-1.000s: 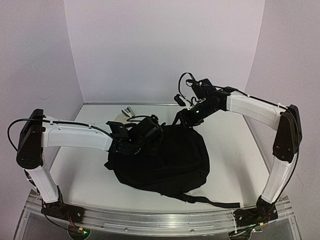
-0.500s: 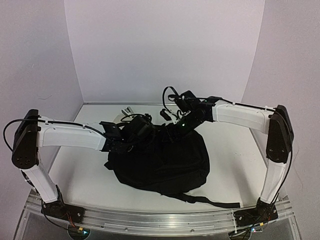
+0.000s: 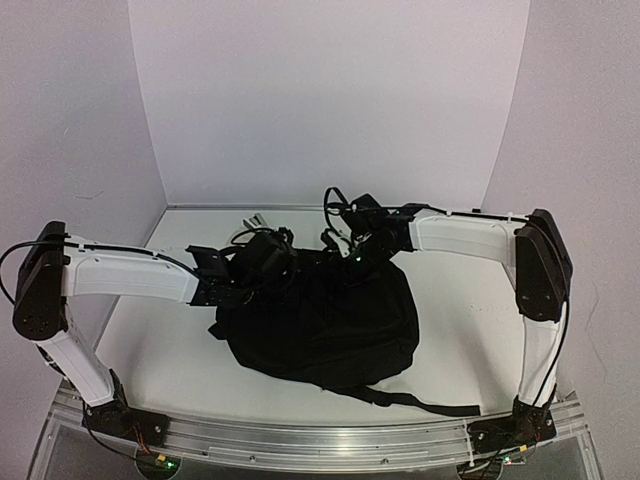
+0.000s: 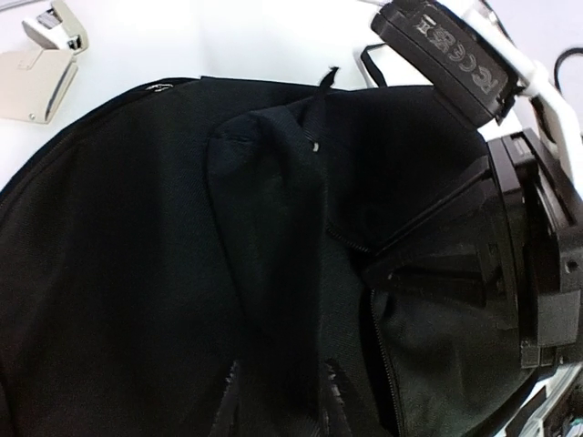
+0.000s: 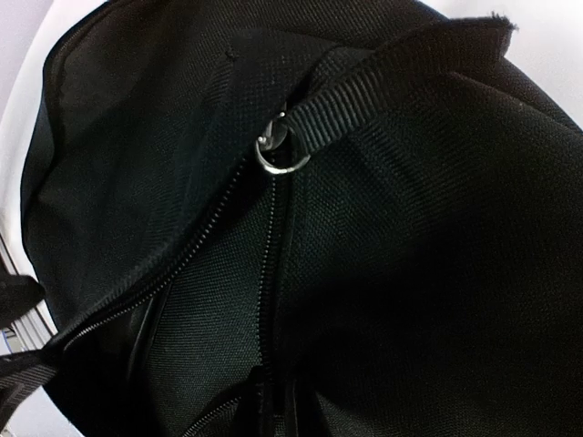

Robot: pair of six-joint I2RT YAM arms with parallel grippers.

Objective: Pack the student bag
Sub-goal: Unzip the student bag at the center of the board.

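Observation:
The student bag, a large black fabric backpack, lies in the middle of the table. My left gripper sits at the bag's upper left edge. In the left wrist view this gripper is partly open at a raised fold of the black fabric. My right gripper presses down on the bag's far top edge. Its wrist view shows that gripper shut on the zip line, below a metal ring on a webbing strap.
A small white stapler-like object lies on the table just behind the bag, also at the top left of the left wrist view. One bag strap trails toward the near right edge. White walls enclose the table on three sides.
The right arm swung left and down onto the bag's top edge and its gripper closed. The left gripper shifted a little left and back.

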